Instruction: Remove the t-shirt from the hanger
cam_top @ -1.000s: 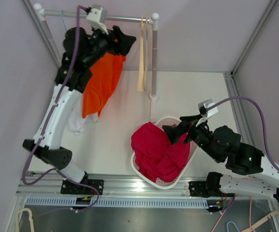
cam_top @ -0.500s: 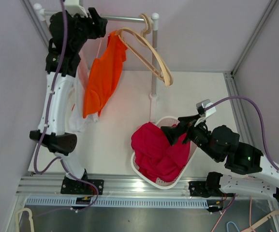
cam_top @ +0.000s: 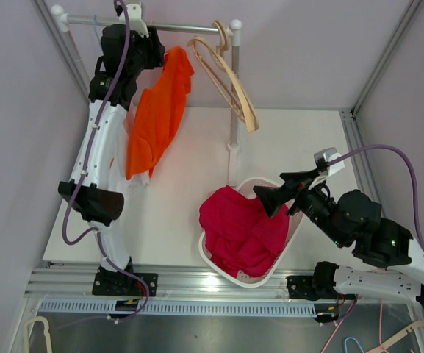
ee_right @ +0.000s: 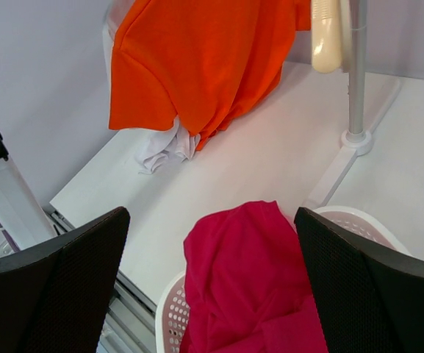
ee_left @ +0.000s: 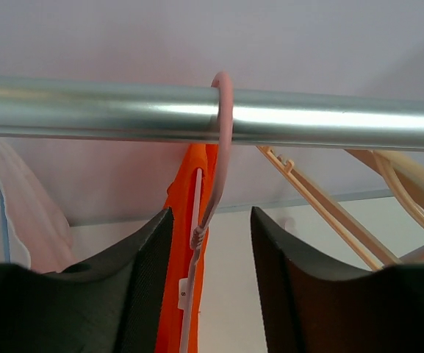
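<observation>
An orange t-shirt (cam_top: 156, 118) (ee_right: 197, 59) hangs from a pink hanger whose hook (ee_left: 223, 140) loops over the metal rail (cam_top: 189, 28) (ee_left: 87, 107). My left gripper (cam_top: 153, 51) (ee_left: 212, 213) is up at the rail, just under it. Its jaws stand either side of the hanger's neck with a gap still showing, so it is half open and closing. The orange cloth (ee_left: 189, 220) drops down between them. My right gripper (cam_top: 276, 190) (ee_right: 212, 217) hovers wide open and empty above a red garment (cam_top: 241, 228) (ee_right: 263, 294).
The red garment lies in a white perforated basket (cam_top: 219, 265) (ee_right: 171, 309). Bare wooden hangers (cam_top: 230, 73) (ee_left: 388, 176) hang tilted at the rail's right end, by the stand's post (cam_top: 234, 95) (ee_right: 356, 73). A white cloth (cam_top: 139, 178) (ee_right: 164, 147) lies under the orange t-shirt.
My left gripper moved down to the rail and its jaws have narrowed round the hanger's neck. The wooden hangers swung out to the right. My right gripper drifted slightly right.
</observation>
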`<state>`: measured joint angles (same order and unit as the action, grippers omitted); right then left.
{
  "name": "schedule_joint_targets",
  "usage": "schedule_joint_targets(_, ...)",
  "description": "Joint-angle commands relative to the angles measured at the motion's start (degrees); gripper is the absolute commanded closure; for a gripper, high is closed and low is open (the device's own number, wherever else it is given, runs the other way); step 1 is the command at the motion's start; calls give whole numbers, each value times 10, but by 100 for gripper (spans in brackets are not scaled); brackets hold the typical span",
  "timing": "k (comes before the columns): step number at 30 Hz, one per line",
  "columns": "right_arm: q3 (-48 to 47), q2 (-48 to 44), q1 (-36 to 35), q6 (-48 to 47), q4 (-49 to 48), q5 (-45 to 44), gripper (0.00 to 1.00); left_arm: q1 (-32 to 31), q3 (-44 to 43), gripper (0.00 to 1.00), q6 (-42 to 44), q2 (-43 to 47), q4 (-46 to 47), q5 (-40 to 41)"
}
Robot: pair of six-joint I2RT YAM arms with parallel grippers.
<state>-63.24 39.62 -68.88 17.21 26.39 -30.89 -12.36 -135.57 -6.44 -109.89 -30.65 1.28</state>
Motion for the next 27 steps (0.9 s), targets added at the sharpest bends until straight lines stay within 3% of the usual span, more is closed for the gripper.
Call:
schedule_joint_targets(1, -6, -6, -1, -9, 4, -23, 1, 3, -21, 51, 11, -9, 29, 17)
schedule_joint_targets(12, 14, -6, 0, -5, -26, -24, 1, 3, 19, 49, -6, 6, 31, 49)
schedule_joint_targets(13, 14, -6, 0, -6, -27, -23, 0, 3, 31, 56, -6, 11, 34, 55)
schedule_joint_targets(14, 13, -5, -1, -6, -28, -22, 1, 3, 31, 90, -4, 12, 38, 55)
schedule_joint_targets(15, 13, -6, -1, -6, -29, -22, 1, 3, 29, 99, -4, 11, 38, 55)
schedule_joint_targets(27, 19, -8, 0, 2, -28, -18, 1, 0, -25, 100, -20, 74, 54, 24)
